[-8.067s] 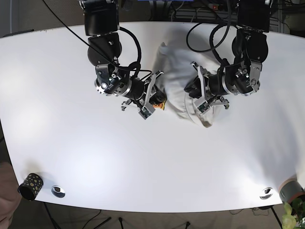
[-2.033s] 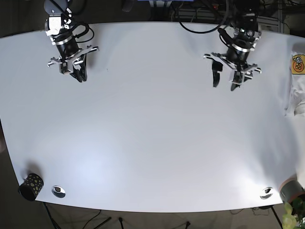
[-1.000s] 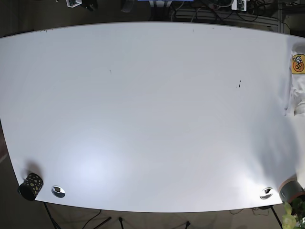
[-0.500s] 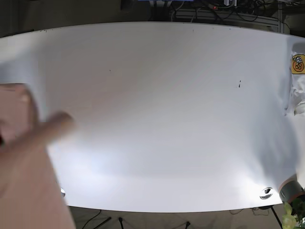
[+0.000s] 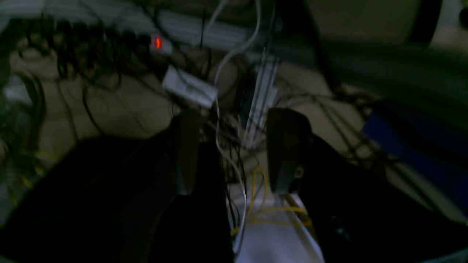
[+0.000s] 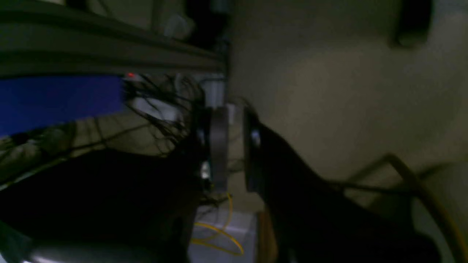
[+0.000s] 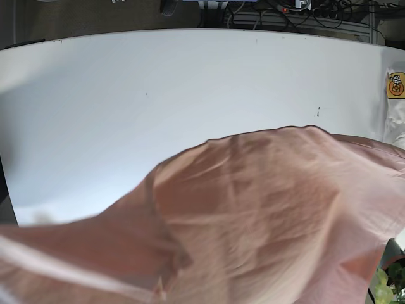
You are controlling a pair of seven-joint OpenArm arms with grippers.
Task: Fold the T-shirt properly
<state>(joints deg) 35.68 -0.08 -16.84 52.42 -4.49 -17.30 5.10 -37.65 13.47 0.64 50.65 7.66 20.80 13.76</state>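
Over table — pink T-shirt billows | left fingers parted | right fingers narrowly apart

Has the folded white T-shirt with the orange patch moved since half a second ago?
No. The folded white T-shirt sits at the white table's right edge as before.

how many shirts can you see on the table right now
2. A pink T-shirt billows across the lower half of the base view, and a white garment with an orange print lies at the table's right edge. The pink one could be hiding others.
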